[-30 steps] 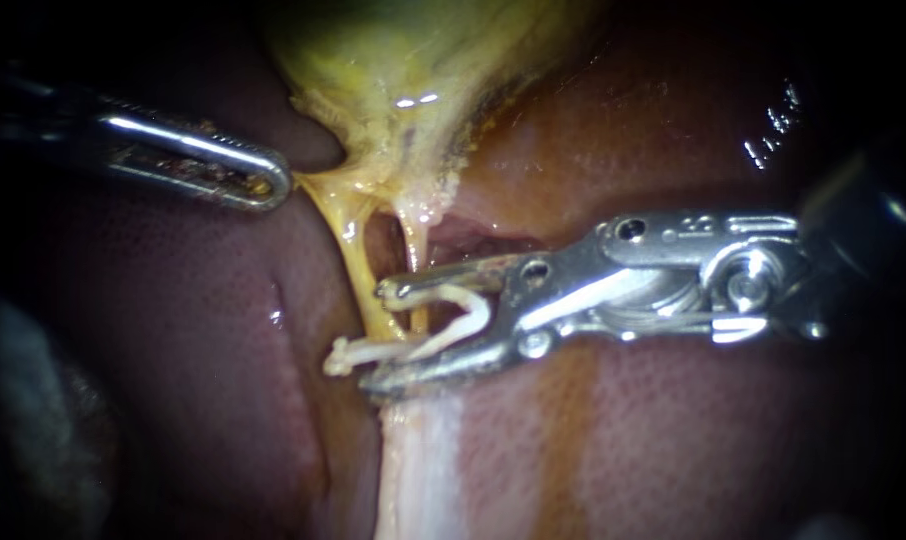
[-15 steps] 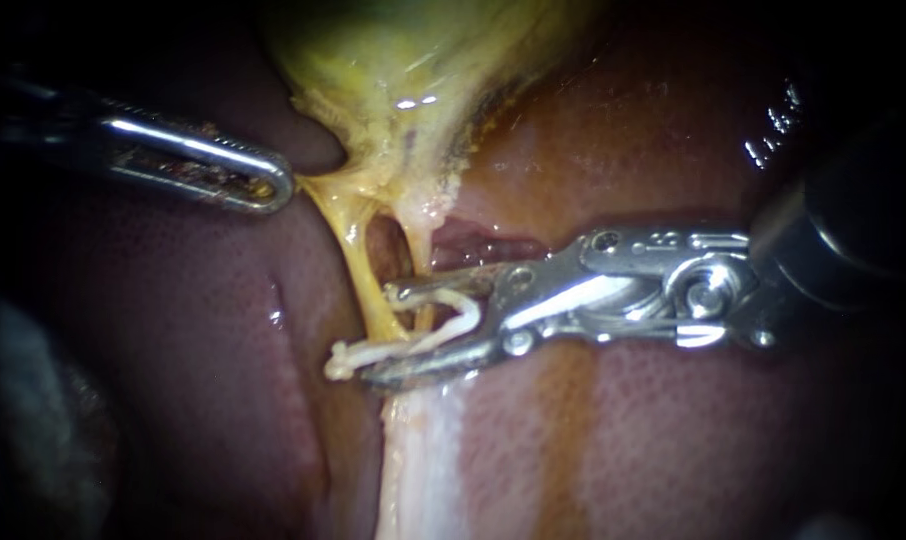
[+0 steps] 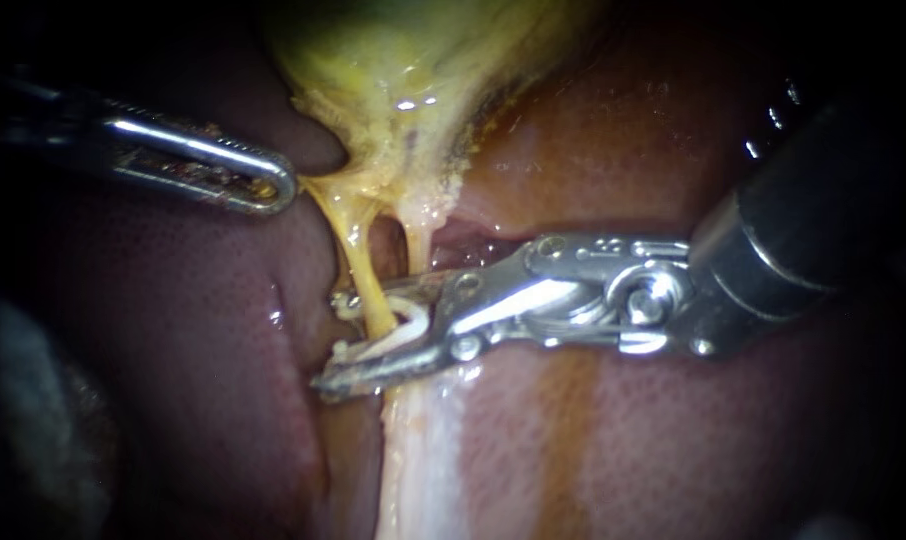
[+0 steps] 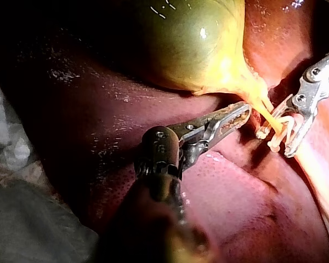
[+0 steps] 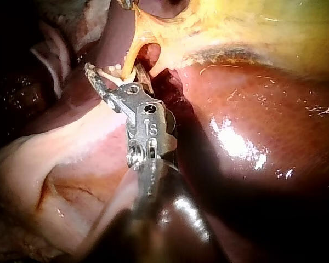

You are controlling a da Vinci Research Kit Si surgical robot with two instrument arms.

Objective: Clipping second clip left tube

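The thin yellow left tube (image 3: 359, 265) runs down from the yellow-green gallbladder (image 3: 413, 60) and passes between the two spread legs of a white plastic clip (image 3: 378, 345). The clip's free ends reach just past the tube on the far side from its hinge. This clip sits in the end effector of the right instrument (image 3: 353, 340). Its two metal jaws stand apart but each presses on one leg, so they grasp the clip, which has not yet closed on the tube. Just beside the left tube, the shorter pale yellow right tube (image 3: 418, 250) drops to the upper jaw and meets it, crowding that side. The lower jaw lies close over the dark red liver (image 3: 173, 330), its tip out beyond the left tube. A whitish band of tissue (image 3: 418, 450) runs away below the clip. The right wrist view shows the same straddle, with the clip (image 5: 112, 70) ahead of the right instrument (image 5: 118, 74). The left instrument (image 3: 273, 188) is well apart from the clip. Its end effector is clenched on the gallbladder's yellow lower edge, which stretches taut toward its tip, as the left wrist view also shows (image 4: 238, 114). Bare liver lies open between the two instruments and below them. The right instrument's dark shaft fills the upper right, and grey cloth (image 4: 22, 219) borders the liver behind the left instrument.
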